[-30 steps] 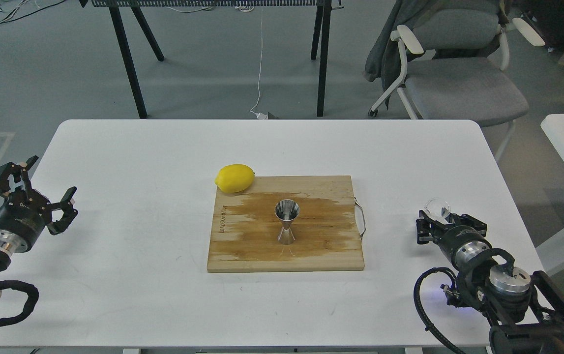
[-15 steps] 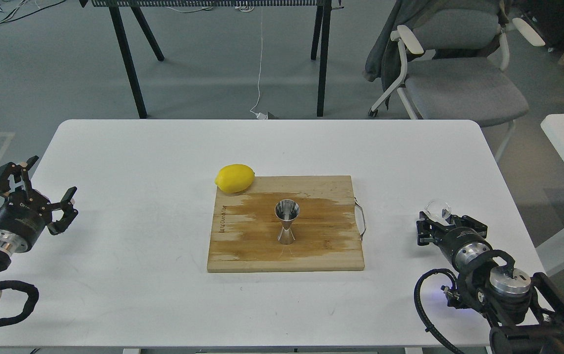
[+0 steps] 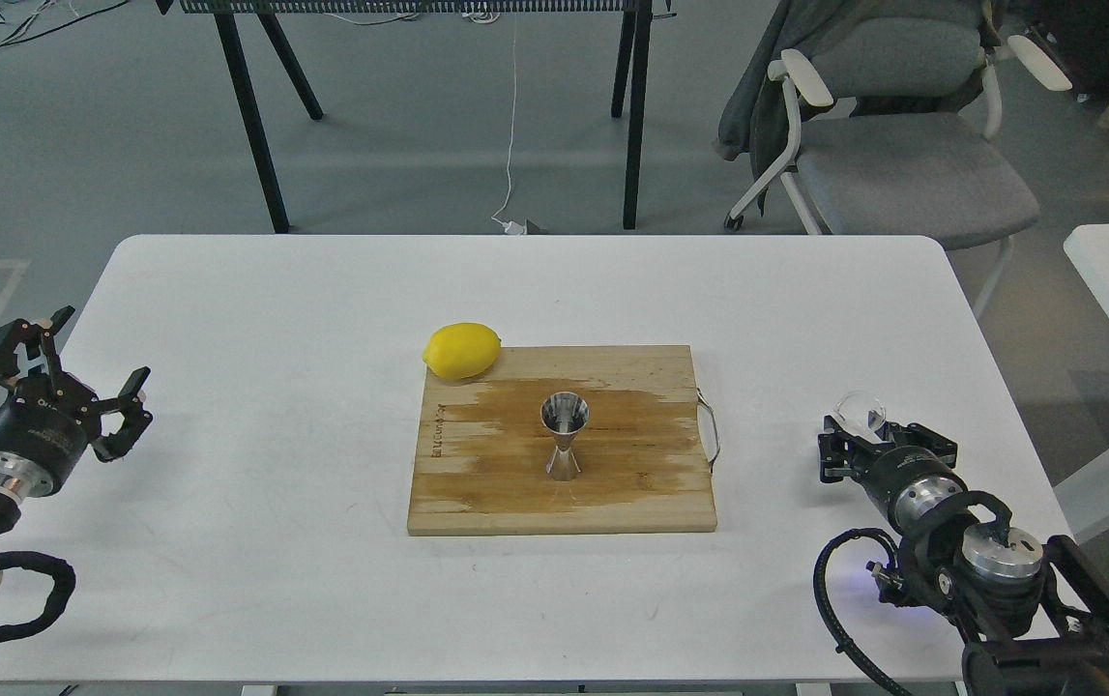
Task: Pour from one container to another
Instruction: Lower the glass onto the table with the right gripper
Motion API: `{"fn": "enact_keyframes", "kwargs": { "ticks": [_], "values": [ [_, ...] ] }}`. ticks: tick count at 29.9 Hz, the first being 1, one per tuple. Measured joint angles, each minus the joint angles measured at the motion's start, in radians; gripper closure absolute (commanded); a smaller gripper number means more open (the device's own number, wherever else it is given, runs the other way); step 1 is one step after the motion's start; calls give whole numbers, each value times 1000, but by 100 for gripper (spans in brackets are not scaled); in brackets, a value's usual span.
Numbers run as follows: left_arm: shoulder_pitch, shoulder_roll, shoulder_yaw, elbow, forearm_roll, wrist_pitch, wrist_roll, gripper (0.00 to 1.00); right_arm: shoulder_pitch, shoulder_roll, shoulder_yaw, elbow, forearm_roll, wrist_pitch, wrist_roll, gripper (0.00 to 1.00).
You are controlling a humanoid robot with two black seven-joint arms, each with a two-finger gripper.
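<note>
The shiny steel hourglass jigger (image 3: 564,435) stands upright in the middle of the wooden cutting board (image 3: 651,503). At the table's right side, the small clear glass cup (image 3: 860,410) sits at the tip of my right gripper (image 3: 865,430), which is shut on it; the cup is well right of the board and apart from the jigger. I cannot tell whether the cup holds anything. My left gripper (image 3: 78,363) hovers at the table's far left edge, open and empty.
A yellow lemon (image 3: 461,350) rests at the board's far left corner. The board has a metal handle (image 3: 709,425) on its right edge and a dark wet patch. An office chair (image 3: 902,164) stands behind the white table (image 3: 274,464).
</note>
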Motion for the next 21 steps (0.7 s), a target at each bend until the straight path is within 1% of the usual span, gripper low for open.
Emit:
{"fn": "enact_keyframes", "kwargs": {
  "ticks": [21],
  "values": [
    [1,0,0,0,1,0,0,1,5,9,-32,4,0,-2,-3,2]
  ]
}}
